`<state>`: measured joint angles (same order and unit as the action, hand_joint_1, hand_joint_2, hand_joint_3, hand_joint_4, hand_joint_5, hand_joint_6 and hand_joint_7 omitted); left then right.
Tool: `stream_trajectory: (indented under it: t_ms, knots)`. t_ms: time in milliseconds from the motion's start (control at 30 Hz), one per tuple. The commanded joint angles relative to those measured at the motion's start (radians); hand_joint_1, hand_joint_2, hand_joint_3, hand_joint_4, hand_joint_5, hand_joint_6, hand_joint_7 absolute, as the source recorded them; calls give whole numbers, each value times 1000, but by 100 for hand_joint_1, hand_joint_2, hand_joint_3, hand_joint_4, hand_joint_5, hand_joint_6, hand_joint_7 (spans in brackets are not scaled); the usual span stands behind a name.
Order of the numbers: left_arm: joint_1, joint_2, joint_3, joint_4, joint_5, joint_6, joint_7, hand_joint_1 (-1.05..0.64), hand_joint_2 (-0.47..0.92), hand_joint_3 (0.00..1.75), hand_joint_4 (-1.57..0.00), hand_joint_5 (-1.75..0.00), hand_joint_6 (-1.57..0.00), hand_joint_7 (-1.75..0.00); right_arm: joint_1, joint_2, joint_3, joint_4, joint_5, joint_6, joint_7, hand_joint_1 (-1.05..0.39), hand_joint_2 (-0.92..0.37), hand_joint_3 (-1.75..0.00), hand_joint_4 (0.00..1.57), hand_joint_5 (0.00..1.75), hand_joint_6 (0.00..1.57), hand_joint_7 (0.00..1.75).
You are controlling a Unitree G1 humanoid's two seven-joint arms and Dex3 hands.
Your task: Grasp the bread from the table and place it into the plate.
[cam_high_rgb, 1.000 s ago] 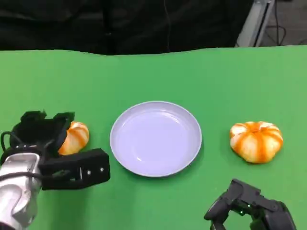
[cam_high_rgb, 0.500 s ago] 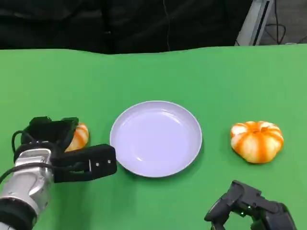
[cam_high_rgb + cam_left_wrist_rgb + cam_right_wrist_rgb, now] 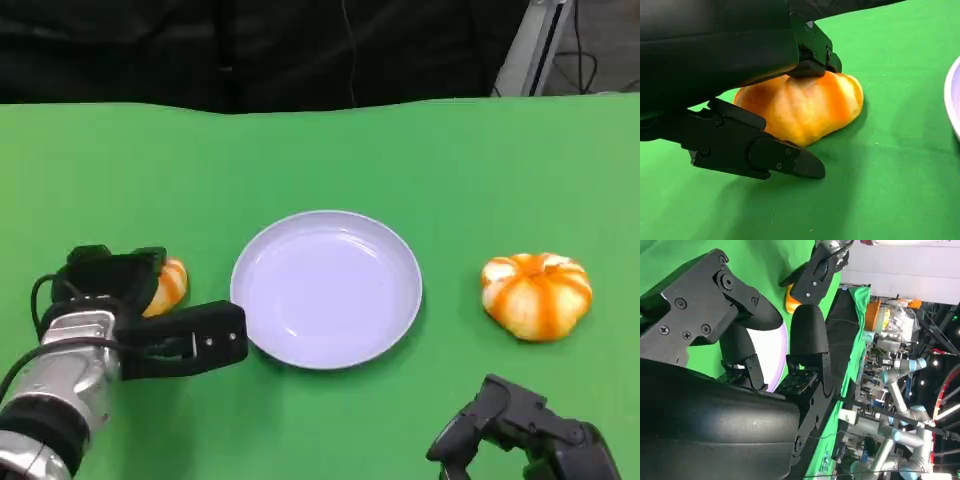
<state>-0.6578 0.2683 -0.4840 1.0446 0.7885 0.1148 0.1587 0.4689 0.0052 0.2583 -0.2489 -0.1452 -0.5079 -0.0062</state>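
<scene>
The table (image 3: 320, 160) is covered in a plain bright green cloth, and the plate (image 3: 326, 289) at its middle is a pale lavender-white with no pattern. The bread (image 3: 166, 284) at the left is striped orange and creamy white, and the second bread (image 3: 536, 294) at the right is orange with cream-white stripes running down from its top. The left hand (image 3: 140, 310) is matt black on a silver forearm (image 3: 55, 385), the right hand (image 3: 520, 435) at the near right is black too, and the background beyond the far table edge is mostly black.
</scene>
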Motion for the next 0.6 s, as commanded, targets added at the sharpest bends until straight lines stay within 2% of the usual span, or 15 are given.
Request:
stream_trajectory:
  t_ms: [33,67,100,133,167,567,600]
  knots:
    - [-4,2,-16,53,-20,-22,-20,-52,92,1,-4,-34,-27,-1,3,1,-1,-11,7,6,-4,-11,-37,-126,67,163,75,135]
    - [1,9,-12,68,-31,-55,-10,-40,92,4,-27,-29,-41,-2,2,1,-2,-10,4,5,-6,-11,-37,-126,67,163,75,135]
    - [4,13,-10,80,-40,-81,-2,-34,92,4,-44,-22,-57,-4,1,2,-2,-9,3,4,-6,-11,-37,-126,67,163,75,135]
    - [5,15,-8,90,-46,-98,5,-31,92,5,-56,-15,-68,-3,1,2,-3,-8,2,3,-7,-11,-37,-126,67,163,75,136]
    - [3,16,-9,97,-49,-107,11,-29,92,5,-61,-12,-71,-3,1,2,-3,-8,1,3,-7,-11,-37,-126,67,163,75,136]
    - [-9,15,-20,127,-63,-126,27,-28,92,5,-66,-7,-76,-2,0,2,-3,-8,1,3,-8,-11,-37,-126,67,163,75,136]
    - [9,28,-3,122,-77,-169,87,-28,92,5,-66,-7,-76,-2,0,1,-4,-7,1,4,-7,-11,-37,-126,67,163,75,136]
